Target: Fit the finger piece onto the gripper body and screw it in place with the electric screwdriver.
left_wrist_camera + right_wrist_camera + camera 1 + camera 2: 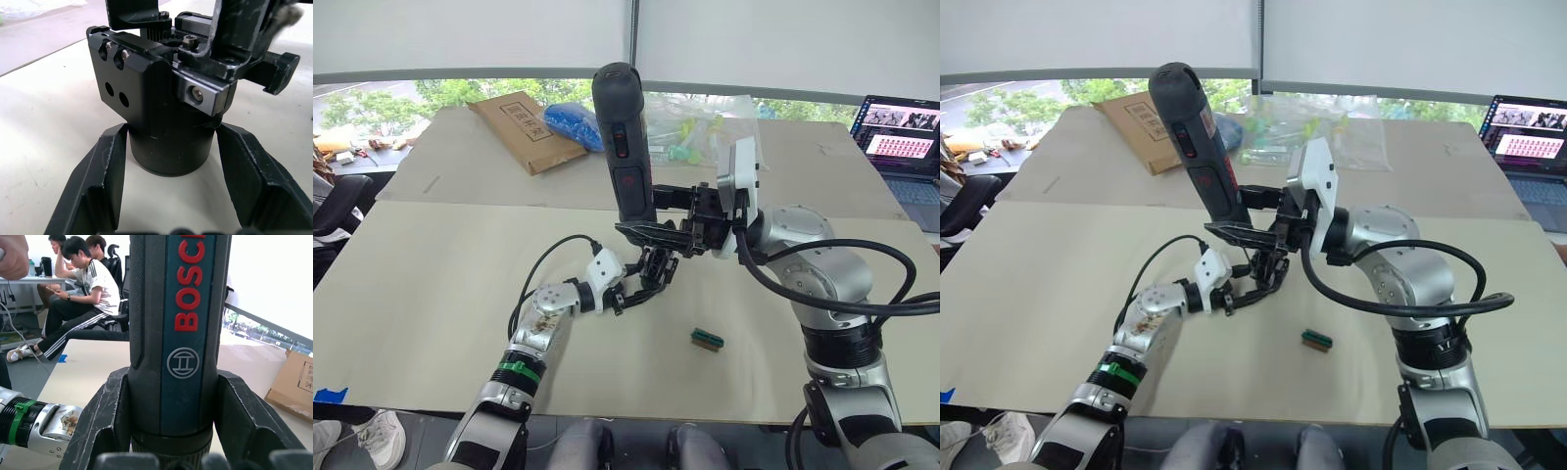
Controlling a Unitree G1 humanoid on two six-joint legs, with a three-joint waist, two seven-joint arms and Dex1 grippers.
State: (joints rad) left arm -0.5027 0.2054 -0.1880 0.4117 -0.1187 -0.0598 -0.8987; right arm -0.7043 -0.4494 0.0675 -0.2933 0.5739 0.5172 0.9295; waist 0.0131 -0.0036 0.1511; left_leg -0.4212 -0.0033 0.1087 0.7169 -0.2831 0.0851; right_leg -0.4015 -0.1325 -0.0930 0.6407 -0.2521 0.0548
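Left gripper [641,286] is clamped on the gripper body [166,98], held just above the table [431,294] at centre. Right gripper [656,220], at 12 o'clock from it, is closed around the electric screwdriver [625,147], kept upright directly above the body.

A pale beige table [431,294] stands before wide windows [372,103] showing green trees in daylight, white blinds [470,34] lowered above. An open laptop [901,132] sits at the right, and people [93,298] sit in office chairs nearby.
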